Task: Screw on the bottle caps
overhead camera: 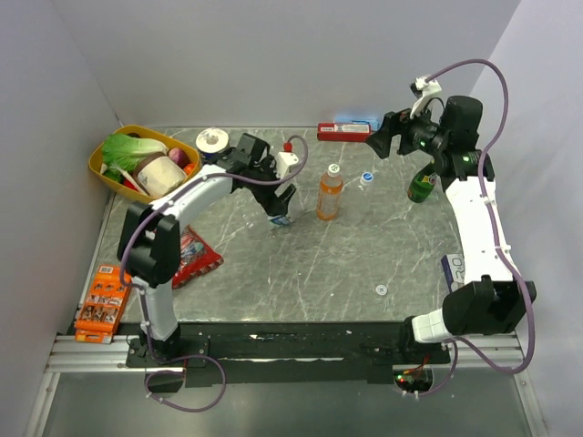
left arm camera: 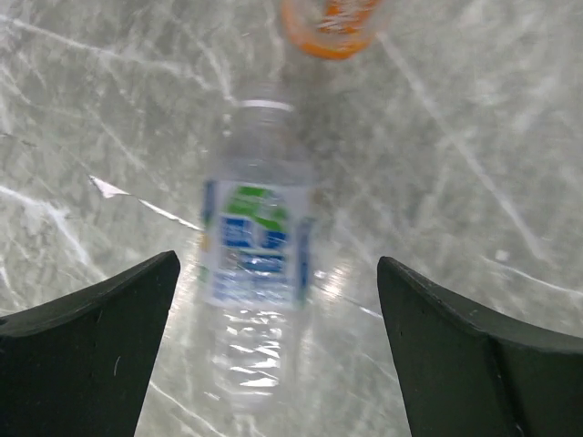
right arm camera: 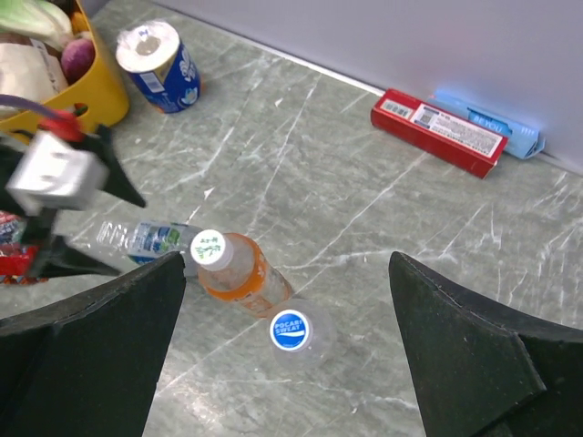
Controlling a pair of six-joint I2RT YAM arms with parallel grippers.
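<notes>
The orange drink bottle (overhead camera: pixel 330 196) stands mid-table with a white cap (right arm camera: pixel 211 248) on its neck. Just right of it stands a small clear bottle (overhead camera: pixel 366 179) with a blue cap (right arm camera: pixel 290 330) on top. The water bottle (left arm camera: pixel 255 246) with the blue-white label seems to lie on its side, its open neck toward the orange bottle. My left gripper (left arm camera: pixel 278 264) is open, still above it, not yet around it. It shows in the top view too (overhead camera: pixel 282 205). My right gripper (right arm camera: pixel 284 264) is open and empty, high above the two standing bottles (overhead camera: pixel 378 143). A loose white cap (overhead camera: pixel 381 289) lies front right.
A yellow basket (overhead camera: pixel 118 173) of vegetables sits back left, with a blue-white can (right arm camera: pixel 159 64) beside it. A red box (right arm camera: pixel 437 130) and a blue box (overhead camera: pixel 357 120) lie by the back wall. A green glass bottle (overhead camera: pixel 421 187) stands right. A red packet (overhead camera: pixel 193 255) and an orange box (overhead camera: pixel 102 300) lie front left.
</notes>
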